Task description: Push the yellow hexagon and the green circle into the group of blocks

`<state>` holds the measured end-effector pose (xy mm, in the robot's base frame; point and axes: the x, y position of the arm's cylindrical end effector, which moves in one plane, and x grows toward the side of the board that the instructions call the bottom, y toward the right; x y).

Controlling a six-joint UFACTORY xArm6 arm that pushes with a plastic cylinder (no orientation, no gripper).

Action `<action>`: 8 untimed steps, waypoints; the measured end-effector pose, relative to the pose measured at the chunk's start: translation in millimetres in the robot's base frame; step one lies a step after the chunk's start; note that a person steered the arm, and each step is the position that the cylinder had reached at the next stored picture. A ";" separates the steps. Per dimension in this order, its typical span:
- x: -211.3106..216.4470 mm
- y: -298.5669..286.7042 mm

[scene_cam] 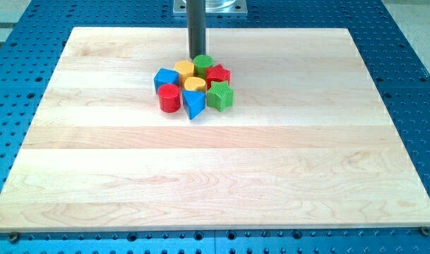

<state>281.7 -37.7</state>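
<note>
My tip [198,56] stands at the top edge of a tight group of blocks in the upper middle of the wooden board [215,176]. It touches or nearly touches the green circle [204,62], just to the tip's lower right. The yellow hexagon [184,69] lies just below and left of the tip, against the green circle. Both press against the rest of the group: a red star-shaped block [219,74], a blue block [165,78], a second yellow block [194,85], a red cylinder [169,98], a blue triangle [193,104] and a green block [219,95].
The board lies on a blue perforated table [412,85]. The arm's grey mounting plate [210,7] sits at the view's top, behind the rod.
</note>
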 end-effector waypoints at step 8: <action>12.0 -14.0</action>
<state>293.8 -51.7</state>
